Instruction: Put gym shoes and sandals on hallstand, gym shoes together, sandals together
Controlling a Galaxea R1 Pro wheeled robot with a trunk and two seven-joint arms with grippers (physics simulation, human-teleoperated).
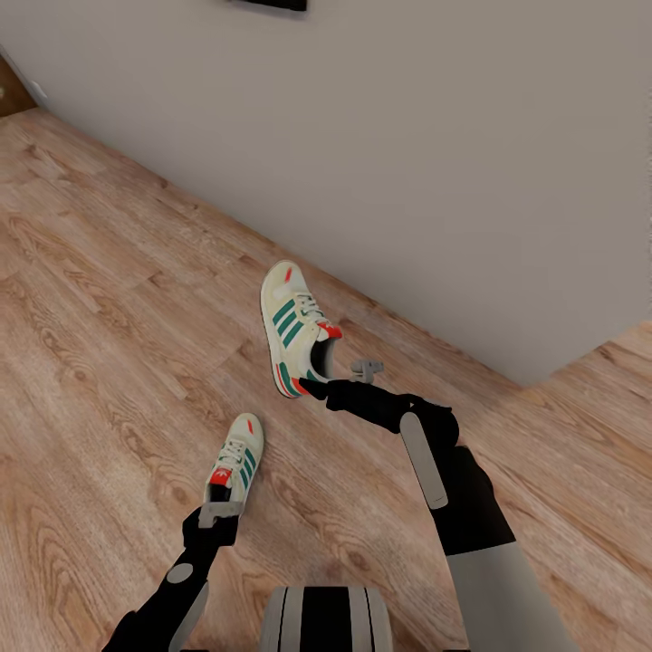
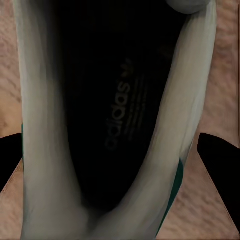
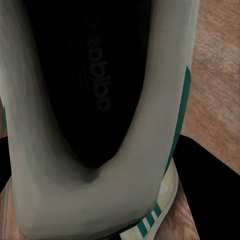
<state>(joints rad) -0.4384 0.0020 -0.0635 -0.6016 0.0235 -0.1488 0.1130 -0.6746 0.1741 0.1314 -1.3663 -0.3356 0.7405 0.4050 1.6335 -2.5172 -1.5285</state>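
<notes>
So nearest the robot, the left tool (image 1: 217, 514) is right at the heel end of the smaller-looking gym shoe (image 1: 237, 455), which points away from the robot over the corridor floor (image 1: 100, 299). From the left wrist view you're looking straight down into that shoe's dark insole (image 2: 117, 115), with the black fingers (image 2: 220, 160) sitting on either side of the heel, clamped on it as far as I can tell.

A bit further out, the right tool (image 1: 312, 388) has the heel of the second gym shoe (image 1: 294, 328), toe aimed toward the wall (image 1: 407, 163). This one looks tipped onto its side, green stripes facing up. The right wrist view shows the same deal: shoe opening (image 3: 95, 85) up close, dark fingers (image 3: 210, 195) flanking the heel, closed around it.
</notes>
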